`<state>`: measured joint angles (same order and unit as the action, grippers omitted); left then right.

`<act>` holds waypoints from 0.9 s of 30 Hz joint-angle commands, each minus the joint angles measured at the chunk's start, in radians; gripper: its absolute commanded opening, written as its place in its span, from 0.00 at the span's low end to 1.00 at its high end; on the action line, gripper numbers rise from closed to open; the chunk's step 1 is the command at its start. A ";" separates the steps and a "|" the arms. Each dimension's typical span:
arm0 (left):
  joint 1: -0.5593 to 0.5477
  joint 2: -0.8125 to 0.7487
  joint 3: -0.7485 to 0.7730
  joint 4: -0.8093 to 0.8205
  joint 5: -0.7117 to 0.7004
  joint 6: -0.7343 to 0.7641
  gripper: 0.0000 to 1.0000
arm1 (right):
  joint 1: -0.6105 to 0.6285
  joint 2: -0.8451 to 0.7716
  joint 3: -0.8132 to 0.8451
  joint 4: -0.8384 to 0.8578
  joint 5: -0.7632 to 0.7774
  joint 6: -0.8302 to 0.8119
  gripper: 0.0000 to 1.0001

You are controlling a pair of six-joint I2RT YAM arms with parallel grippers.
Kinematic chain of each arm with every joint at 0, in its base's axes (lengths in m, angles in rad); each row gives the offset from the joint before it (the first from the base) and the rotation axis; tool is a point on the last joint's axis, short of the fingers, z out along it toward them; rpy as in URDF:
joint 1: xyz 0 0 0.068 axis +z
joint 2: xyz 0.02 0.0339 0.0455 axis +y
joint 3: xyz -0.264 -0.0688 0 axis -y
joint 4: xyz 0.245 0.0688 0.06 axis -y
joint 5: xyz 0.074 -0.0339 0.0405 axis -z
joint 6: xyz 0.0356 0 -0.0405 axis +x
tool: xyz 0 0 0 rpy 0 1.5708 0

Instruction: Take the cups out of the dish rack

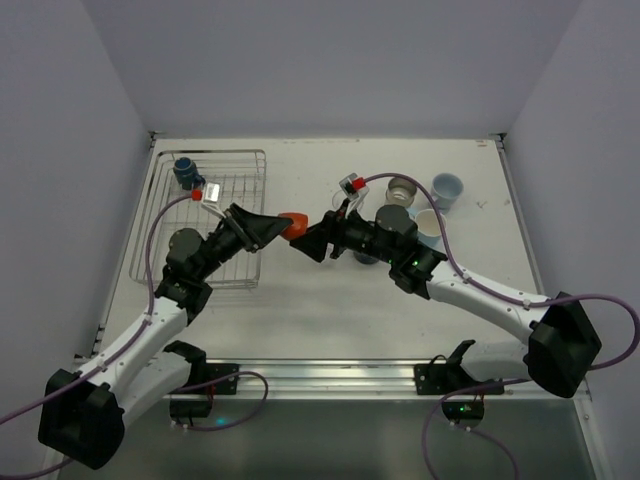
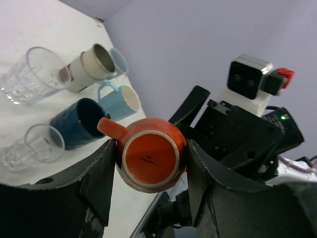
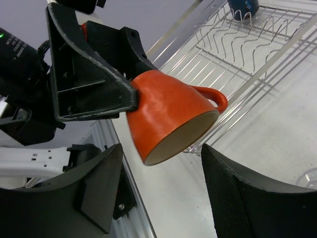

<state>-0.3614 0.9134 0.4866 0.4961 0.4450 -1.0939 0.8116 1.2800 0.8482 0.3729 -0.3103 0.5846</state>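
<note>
My left gripper point(image 1: 284, 227) is shut on the orange-red handled mug point(image 1: 294, 225) and holds it in the air, right of the dish rack point(image 1: 160, 225). In the left wrist view the mug's base point(image 2: 150, 155) faces the camera between my fingers point(image 2: 99, 173). My right gripper point(image 1: 310, 240) is open and faces the mug's mouth point(image 3: 171, 116). Its fingers point(image 3: 99, 186) stand apart just below the rim without touching it. A dark blue mug point(image 1: 185, 172) sits at the rack's far corner and also shows in the right wrist view point(image 3: 242, 6).
Several cups stand on the table to the right: a grey metallic one point(image 1: 403, 188), a light blue one point(image 1: 447, 189), a cream one point(image 1: 429, 222). The left wrist view also shows two clear glasses point(image 2: 29, 74), a dark blue mug point(image 2: 79, 121) and a light blue mug point(image 2: 119, 99).
</note>
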 commanded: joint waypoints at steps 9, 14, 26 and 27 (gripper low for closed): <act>-0.085 -0.093 -0.051 0.268 -0.057 -0.169 0.00 | 0.003 -0.039 0.022 0.225 -0.114 0.043 0.49; -0.125 -0.082 -0.054 0.275 -0.083 -0.169 0.00 | 0.008 -0.028 0.022 0.257 -0.127 0.063 0.44; -0.151 -0.142 0.036 -0.124 -0.126 0.067 0.87 | 0.006 -0.148 -0.067 0.065 -0.066 0.022 0.00; -0.149 -0.149 0.061 -0.187 -0.138 0.144 0.91 | 0.006 -0.163 -0.080 0.022 -0.064 0.011 0.00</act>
<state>-0.5068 0.8005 0.4473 0.5137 0.3401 -1.1442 0.8188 1.1885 0.7815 0.5056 -0.4213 0.6533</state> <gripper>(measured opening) 0.871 0.177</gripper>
